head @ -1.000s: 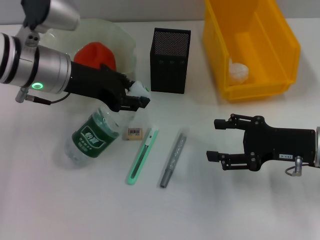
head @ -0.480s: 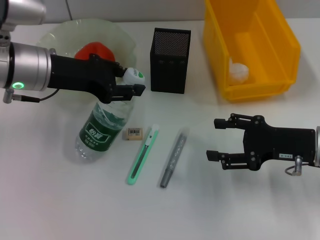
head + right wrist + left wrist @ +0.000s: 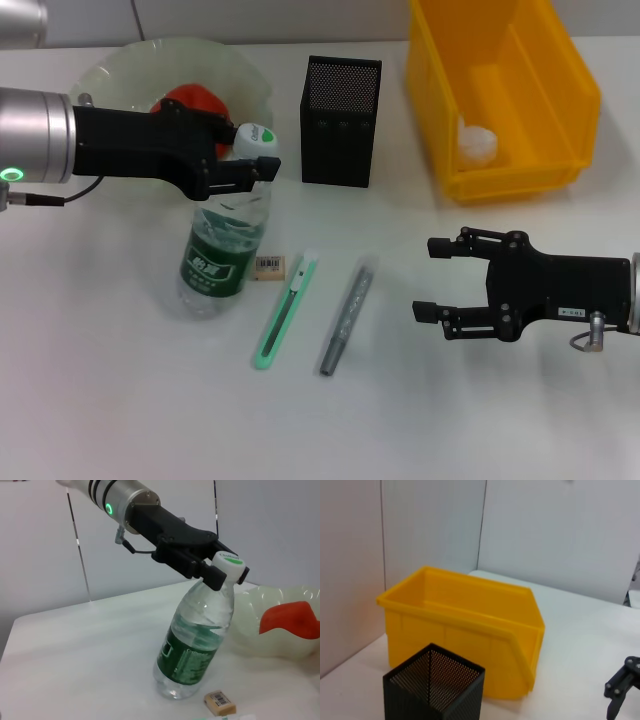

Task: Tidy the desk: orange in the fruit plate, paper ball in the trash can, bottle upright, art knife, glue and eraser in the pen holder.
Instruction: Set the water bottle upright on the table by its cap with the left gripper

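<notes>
A white desk (image 3: pixel 120 400) fills the head view, with pale wall panels behind it in the wrist views; the near part of the desk is bare across its whole width, and a wide open strip runs between the two arms. Along the far edge stand the fruit plate (image 3: pixel 120 70) with the orange (image 3: pixel 190 100) in it, the black mesh pen holder (image 3: pixel 341 120), and the yellow trash can (image 3: pixel 505 95) holding the paper ball (image 3: pixel 478 142); the pen holder stands apart from the bin, with a clear gap between them.

The left gripper (image 3: pixel 250 165) reaches in from the left, its black fingers clamped on the neck of the bottle (image 3: pixel 225 245) just under the white and green cap; the bottle is nearly upright, tilted slightly, its base on the desk in front of the fruit plate; the right wrist view shows the same grip (image 3: pixel 215 572) and the bottle (image 3: pixel 195 640) leaning on the edge of its base.

The eraser (image 3: pixel 267 266) lies just beside the bottle's base; the green art knife (image 3: pixel 286 312) lies next to it, and the grey glue (image 3: pixel 346 316) stick lies beside the knife, a small gap between them.

The right gripper (image 3: pixel 432 280) hovers low at the right, fingers spread wide and holding nothing, well apart from the glue.
</notes>
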You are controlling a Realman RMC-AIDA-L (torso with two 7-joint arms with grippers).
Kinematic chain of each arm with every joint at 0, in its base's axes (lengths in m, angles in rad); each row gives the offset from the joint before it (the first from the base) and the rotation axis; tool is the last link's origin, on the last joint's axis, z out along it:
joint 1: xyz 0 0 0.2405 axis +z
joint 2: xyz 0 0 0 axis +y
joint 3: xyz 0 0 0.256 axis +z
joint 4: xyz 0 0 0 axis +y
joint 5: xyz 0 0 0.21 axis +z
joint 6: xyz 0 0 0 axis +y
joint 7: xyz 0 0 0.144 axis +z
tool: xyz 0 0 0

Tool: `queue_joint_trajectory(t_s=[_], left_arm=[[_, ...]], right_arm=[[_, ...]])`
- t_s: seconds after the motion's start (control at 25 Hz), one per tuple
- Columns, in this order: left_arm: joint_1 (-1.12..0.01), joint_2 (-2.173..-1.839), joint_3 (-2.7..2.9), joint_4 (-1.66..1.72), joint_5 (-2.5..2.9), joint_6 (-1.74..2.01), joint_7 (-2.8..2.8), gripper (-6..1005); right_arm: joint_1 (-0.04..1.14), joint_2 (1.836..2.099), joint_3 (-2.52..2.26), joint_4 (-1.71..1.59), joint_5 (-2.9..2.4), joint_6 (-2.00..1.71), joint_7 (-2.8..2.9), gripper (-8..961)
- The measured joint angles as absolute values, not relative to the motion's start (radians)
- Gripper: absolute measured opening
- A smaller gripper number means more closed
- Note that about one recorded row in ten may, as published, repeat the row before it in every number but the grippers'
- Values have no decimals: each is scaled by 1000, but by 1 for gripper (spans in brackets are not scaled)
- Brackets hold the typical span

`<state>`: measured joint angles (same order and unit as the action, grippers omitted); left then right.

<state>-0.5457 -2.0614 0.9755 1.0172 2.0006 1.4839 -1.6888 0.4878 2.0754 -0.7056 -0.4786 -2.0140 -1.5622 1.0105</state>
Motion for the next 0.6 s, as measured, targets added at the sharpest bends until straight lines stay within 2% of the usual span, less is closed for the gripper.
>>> queue_joint_trajectory(t_s=[0.6], left_arm=[[-498,-2060,898,1009,1927,1522,-1587,472]], right_arm=[[488,2076,-706,-484,-2014,-1569,1014,816]])
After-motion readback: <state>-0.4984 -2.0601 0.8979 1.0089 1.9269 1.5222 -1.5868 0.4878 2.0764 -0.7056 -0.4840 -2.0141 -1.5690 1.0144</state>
